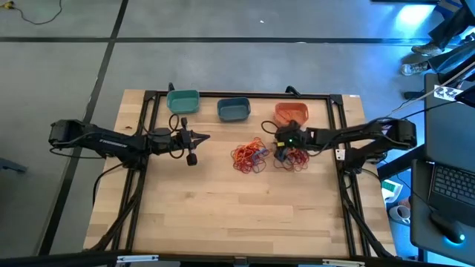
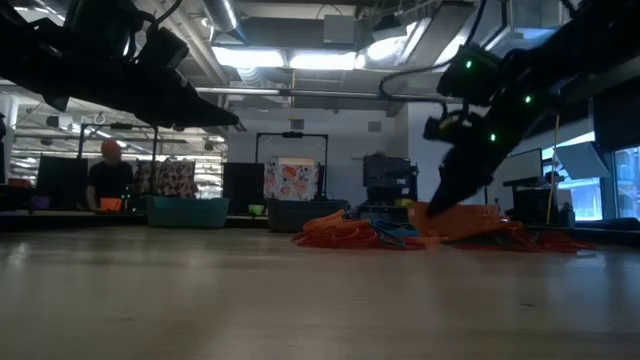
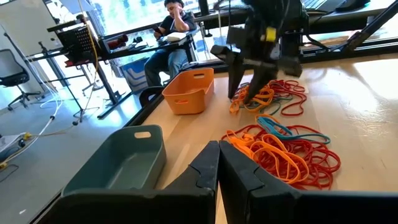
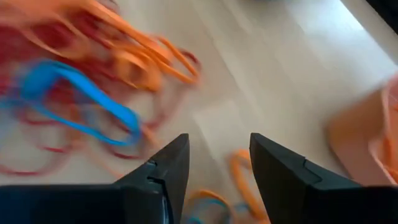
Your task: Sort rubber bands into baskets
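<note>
Red, orange and a few blue rubber bands lie in two heaps on the wooden table: a middle heap (image 1: 249, 156) and a right heap (image 1: 295, 158). Along the far edge stand the teal basket (image 1: 183, 101), the slate blue basket (image 1: 234, 110) and the orange basket (image 1: 291, 113). My right gripper (image 3: 244, 93) is open and slants down over the right heap's far-left edge, with an orange band (image 4: 239, 174) below the gap between its fingers. My left gripper (image 1: 206, 136) hovers shut above the table, left of the middle heap, holding nothing. My right gripper slants down from the table's right side, and its open fingertips (image 3: 236, 92) reach the edge of the right heap (image 3: 273, 96). Whether they touch a band I cannot tell. Nothing is lifted.
A black frame (image 1: 245, 95) runs round the table's far and side edges, behind the baskets. Bare wood (image 1: 237, 215) fills the near half of the table. In the room beyond sits a person (image 3: 174, 25) at a desk.
</note>
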Tool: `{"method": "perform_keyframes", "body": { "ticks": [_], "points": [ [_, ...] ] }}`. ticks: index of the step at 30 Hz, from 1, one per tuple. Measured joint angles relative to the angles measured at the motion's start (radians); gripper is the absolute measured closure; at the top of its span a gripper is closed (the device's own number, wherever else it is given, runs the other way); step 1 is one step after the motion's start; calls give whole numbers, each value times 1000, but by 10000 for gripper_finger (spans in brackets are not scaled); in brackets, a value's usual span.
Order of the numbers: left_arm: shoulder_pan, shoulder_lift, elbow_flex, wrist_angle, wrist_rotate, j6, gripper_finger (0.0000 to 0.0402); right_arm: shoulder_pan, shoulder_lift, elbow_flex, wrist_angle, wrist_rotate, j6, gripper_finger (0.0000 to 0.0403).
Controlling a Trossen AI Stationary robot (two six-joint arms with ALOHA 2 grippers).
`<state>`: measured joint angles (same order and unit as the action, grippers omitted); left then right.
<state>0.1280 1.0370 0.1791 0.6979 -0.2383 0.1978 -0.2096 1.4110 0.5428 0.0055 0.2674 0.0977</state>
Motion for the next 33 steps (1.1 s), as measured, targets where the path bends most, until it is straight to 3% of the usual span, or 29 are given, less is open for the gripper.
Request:
{"method": "perform_keyframes", "body": {
  "ticks": [11, 21, 33],
  "points": [
    [0, 0, 0, 2, 0, 3, 396, 1, 120, 1, 3, 92, -1, 245],
    [0, 0, 0, 2, 0, 4, 396, -1, 127, 0, -3, 180, -5, 394],
    [0, 0, 0, 2, 0, -2, 396, 0, 73, 0, -18, 324, -4, 395]
  ]
}}
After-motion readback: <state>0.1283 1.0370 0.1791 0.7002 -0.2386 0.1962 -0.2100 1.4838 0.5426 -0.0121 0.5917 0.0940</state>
